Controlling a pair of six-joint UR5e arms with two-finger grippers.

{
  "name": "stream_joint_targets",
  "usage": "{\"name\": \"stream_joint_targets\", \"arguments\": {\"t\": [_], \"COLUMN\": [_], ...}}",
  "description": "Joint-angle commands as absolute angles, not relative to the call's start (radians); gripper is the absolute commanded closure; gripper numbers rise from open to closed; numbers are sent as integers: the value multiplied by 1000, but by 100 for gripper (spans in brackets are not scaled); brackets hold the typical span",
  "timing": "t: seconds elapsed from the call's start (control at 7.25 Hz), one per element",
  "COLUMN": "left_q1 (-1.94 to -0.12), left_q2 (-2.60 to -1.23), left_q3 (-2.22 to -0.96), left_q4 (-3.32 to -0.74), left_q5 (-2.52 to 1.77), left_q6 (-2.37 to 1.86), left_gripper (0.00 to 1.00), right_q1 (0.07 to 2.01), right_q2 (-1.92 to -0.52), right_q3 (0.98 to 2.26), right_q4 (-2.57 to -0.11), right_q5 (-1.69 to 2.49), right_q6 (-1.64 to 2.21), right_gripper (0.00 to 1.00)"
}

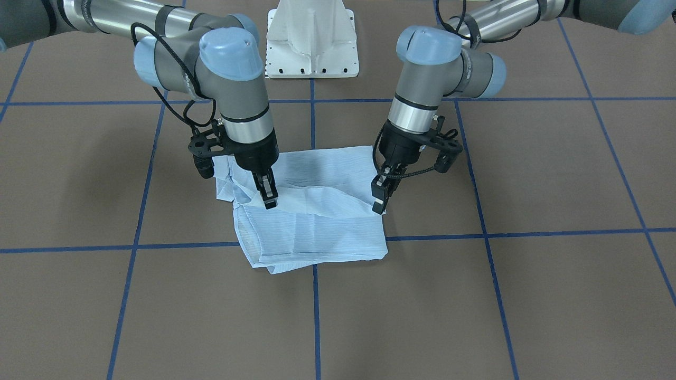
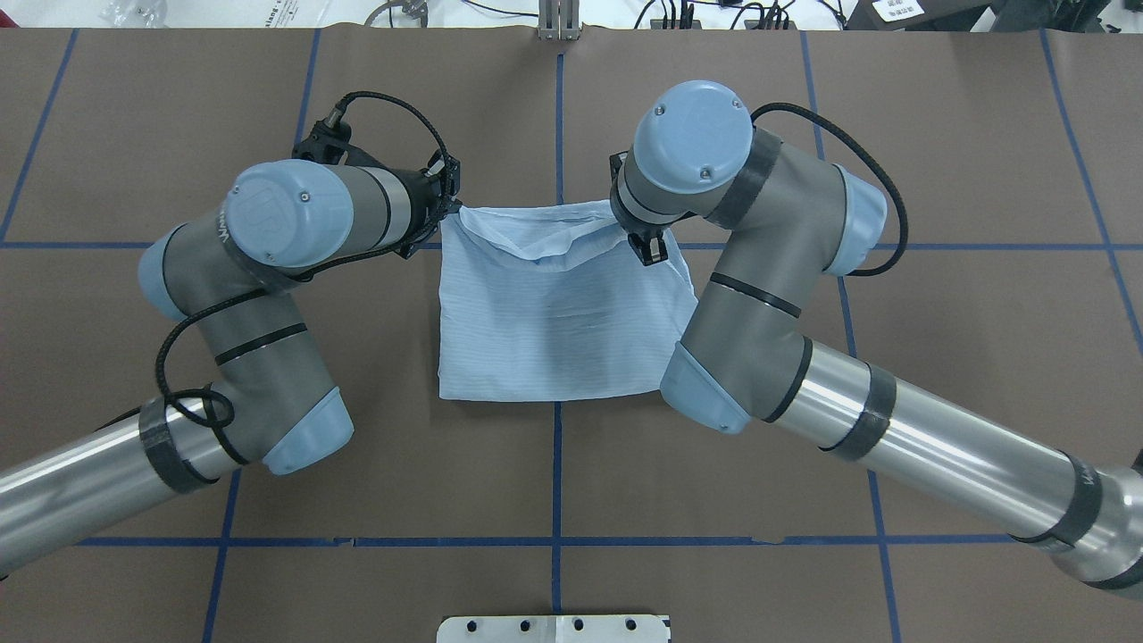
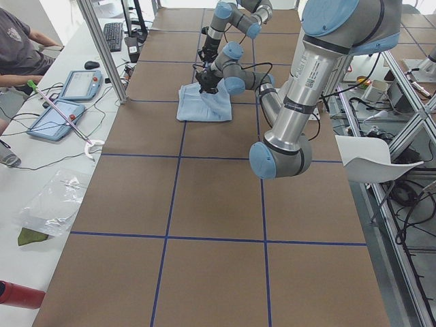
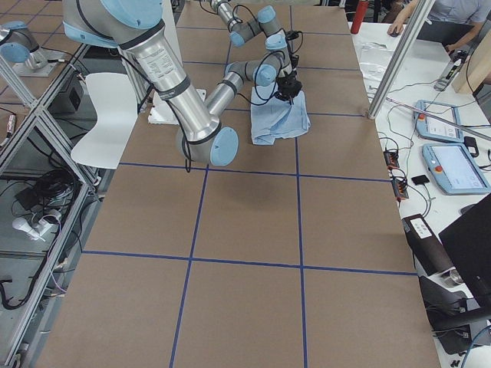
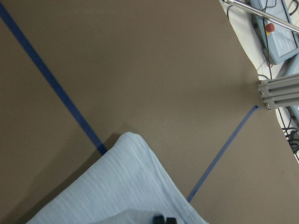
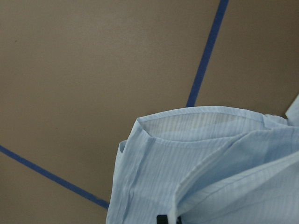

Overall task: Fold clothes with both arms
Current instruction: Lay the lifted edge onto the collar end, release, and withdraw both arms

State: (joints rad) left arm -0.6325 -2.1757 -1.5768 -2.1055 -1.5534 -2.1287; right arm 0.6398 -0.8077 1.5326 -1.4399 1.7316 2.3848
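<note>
The clothes are one pale blue striped shirt point(image 1: 317, 227), folded into a rough square at the table's middle point(image 2: 563, 313). My left gripper point(image 1: 378, 205) stands at the shirt's far corner on my left, fingers together on the fabric edge; its wrist view shows that shirt corner point(image 5: 121, 186) just past the fingertips. My right gripper point(image 1: 270, 199) is shut on a raised top layer near the other far corner. Its wrist view looks down on a hemmed edge point(image 6: 201, 116) with layers under it. A loose fold runs between the two grippers.
The white pedestal base point(image 1: 311, 42) stands at the robot's side of the brown table, which is marked with blue tape lines point(image 2: 558, 464). Beyond the far edge a side bench carries control pendants point(image 3: 58, 116), and a person sits there point(image 3: 20, 48).
</note>
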Motion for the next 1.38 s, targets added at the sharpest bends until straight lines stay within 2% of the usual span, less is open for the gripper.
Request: {"name": "stream_joint_targets", "arguments": {"t": [0.0, 0.14, 0.28, 0.41, 0.83, 0.97, 1.24], "left_q1": [-664, -678, -710, -733, -752, -782, -821], "left_q2": [-2209, -2239, -2244, -2243, -2235, -2202, -2010], "left_q3": [-1441, -1340, -1288, -1282, -1295, -1348, -1544], "left_q4": [-2196, -2259, -2314, -2318, -2324, -2319, -2318], "left_q5": [-1552, -1551, -1551, -1552, -1609, -1702, -1778], "left_q6": [-2088, -2056, -1970, -1936, -1886, -1756, -1456], "left_gripper": [100, 77, 29, 0, 0, 0, 0], "right_q1": [669, 695, 716, 739, 831, 848, 912], "right_q2": [-752, -723, -666, -652, -684, -719, -919], "right_q3": [1294, 1232, 1162, 1145, 1130, 1152, 1311], "right_q4": [-1259, -1235, -1217, -1215, -1216, -1219, -1230], "right_q5": [1736, 1749, 1759, 1764, 1835, 1856, 1926], "right_q6": [2306, 2260, 2121, 2076, 1869, 1786, 1494], "right_gripper": [100, 100, 1, 0, 0, 0, 0]}}
